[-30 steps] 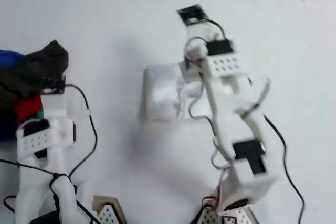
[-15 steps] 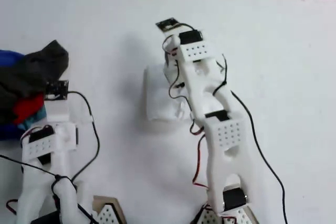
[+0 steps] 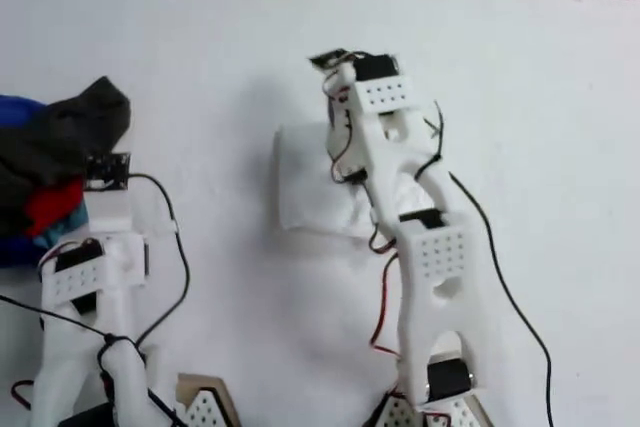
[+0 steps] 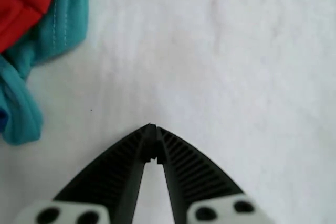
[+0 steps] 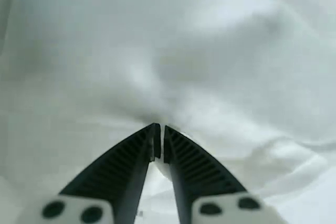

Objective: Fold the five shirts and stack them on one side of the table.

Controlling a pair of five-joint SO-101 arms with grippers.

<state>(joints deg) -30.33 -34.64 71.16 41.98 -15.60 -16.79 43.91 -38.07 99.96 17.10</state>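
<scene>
pressure matters: we should drag the right pincer (image 5: 159,130) (tips together, on the cloth) across the white shirt (image 5: 220,51), flattening its crease.

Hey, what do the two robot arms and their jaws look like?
Both the left arm and the right arm are white plastic with panels of small holes, black motor blocks and loose black and red cables. The jaws are black ribbed wedges tapering to a point, on white bases with two dark holes.

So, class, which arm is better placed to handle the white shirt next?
Probably right. The right gripper is at the white shirt; the left gripper is over bare table beside the pile.
</scene>
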